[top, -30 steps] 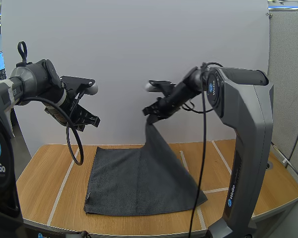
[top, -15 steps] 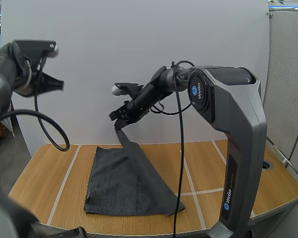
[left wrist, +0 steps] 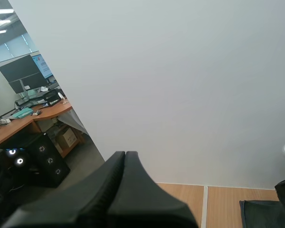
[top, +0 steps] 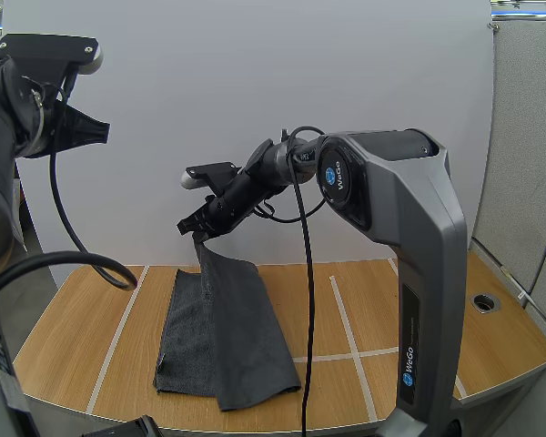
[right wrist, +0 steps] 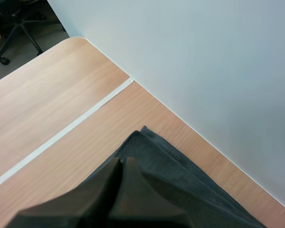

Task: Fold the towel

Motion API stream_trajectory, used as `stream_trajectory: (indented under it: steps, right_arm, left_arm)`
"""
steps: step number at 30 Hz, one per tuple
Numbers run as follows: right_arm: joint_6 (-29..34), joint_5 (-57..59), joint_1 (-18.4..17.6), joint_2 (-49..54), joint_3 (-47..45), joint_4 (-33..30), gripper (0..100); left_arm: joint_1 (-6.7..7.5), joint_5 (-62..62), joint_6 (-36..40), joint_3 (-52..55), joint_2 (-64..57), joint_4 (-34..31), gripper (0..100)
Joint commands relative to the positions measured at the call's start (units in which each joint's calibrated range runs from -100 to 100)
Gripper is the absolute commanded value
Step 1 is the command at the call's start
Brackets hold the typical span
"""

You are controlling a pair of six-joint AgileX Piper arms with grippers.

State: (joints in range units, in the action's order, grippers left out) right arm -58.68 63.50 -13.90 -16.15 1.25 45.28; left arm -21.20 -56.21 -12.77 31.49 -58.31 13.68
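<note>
Currently one dark towel (top: pixel 232 332) hangs below my right claw (top: pixel 197 228), clamped by its corner, trailing onto the desk (top: pixel 373 309); my left claw (left wrist: pixel 124 156), fingers together and empty, sits well apart.

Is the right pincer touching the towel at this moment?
Touching. The high view shows the right pincer pinching the towel by a corner, the cloth hanging down from its tips.
</note>
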Motion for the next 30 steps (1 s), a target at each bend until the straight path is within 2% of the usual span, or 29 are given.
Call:
stream_trajectory:
  steps: [1,13,30]
  right_arm:
    - [-0.1,-2.7,-0.1,-5.1,4.8,2.0,0]
    - [-0.1,-6.4,-2.7,-10.7,8.8,2.4,0]
    - [-0.1,-10.7,-3.1,-19.1,13.1,2.5,0]
  left_arm:
    - [-0.14,-0.1,0.4,-0.5,-0.2,0.5,0]
    - [-0.14,-0.3,0.4,-0.5,-0.2,0.6,0]
    - [-0.14,-1.5,0.4,-0.5,-0.2,0.6,0]
